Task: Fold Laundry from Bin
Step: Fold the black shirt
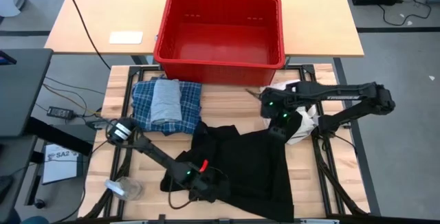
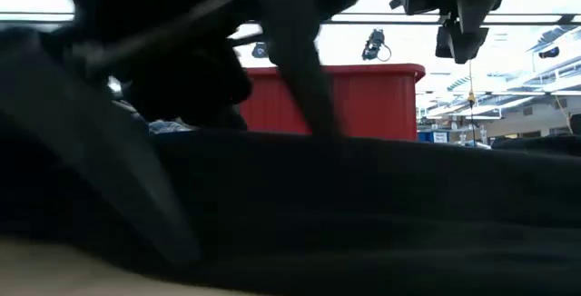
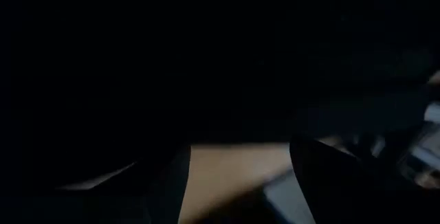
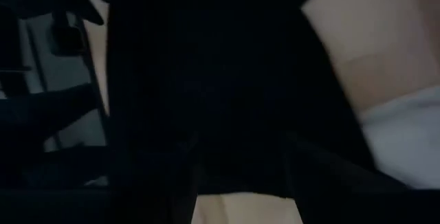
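Note:
The black piece of laundry lies spread flat over the table's near middle and fills the low view. My left gripper is down low at its near left edge, open, with bare table wood showing between the fingers. My right gripper hangs open above the piece's far right corner, raised well clear in the low view. The plaid shirt lies folded at the far left with the light grey piece on top. The red bin stands behind, with nothing showing inside. My left gripper is low at the black piece's near left edge, slanting down. I cannot tell whether its fingers touch the cloth.
A white fabric bag lies under my right arm at the table's right side. A clear plastic thing lies at the near left corner. Behind the bin stands a second table with a white pad.

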